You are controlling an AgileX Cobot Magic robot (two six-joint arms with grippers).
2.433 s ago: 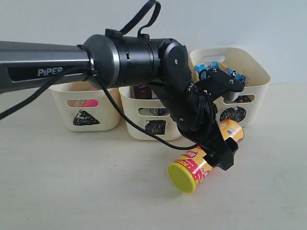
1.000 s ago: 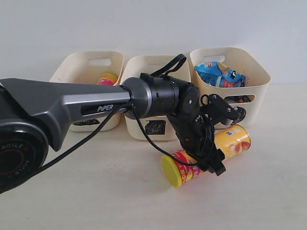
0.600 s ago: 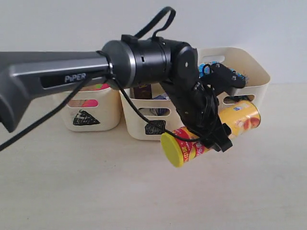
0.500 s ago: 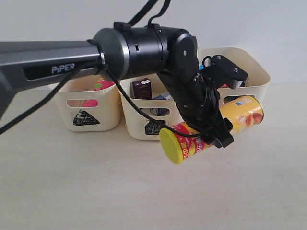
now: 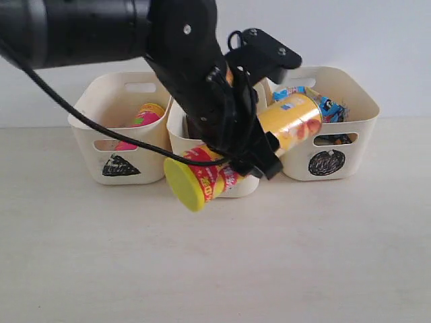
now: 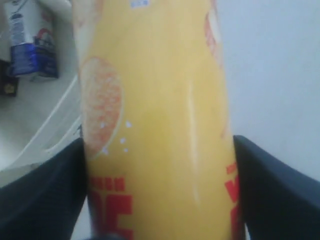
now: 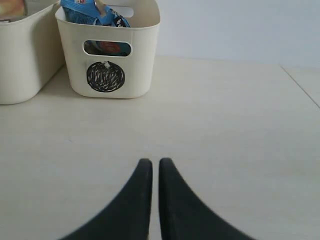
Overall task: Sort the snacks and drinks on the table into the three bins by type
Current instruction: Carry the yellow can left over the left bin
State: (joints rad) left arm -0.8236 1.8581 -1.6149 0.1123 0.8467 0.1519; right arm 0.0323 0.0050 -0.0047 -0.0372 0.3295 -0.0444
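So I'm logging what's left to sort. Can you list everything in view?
triangle bin: one, cream, left of the row
middle bin: one, cream, centre, mark hidden
circle bin: one, cream, right of the row
pink chip can: one, pink, in the triangle bin
yellow chip can: one, yellow with red band, tilted in the air before the middle bin
noodle bag: one, blue-white, in the circle bin
carton: one, blue and white, in a bin behind the held can
table: one, pale beige
left gripper: jaws shut on the yellow chip can
right gripper: jaws shut, empty
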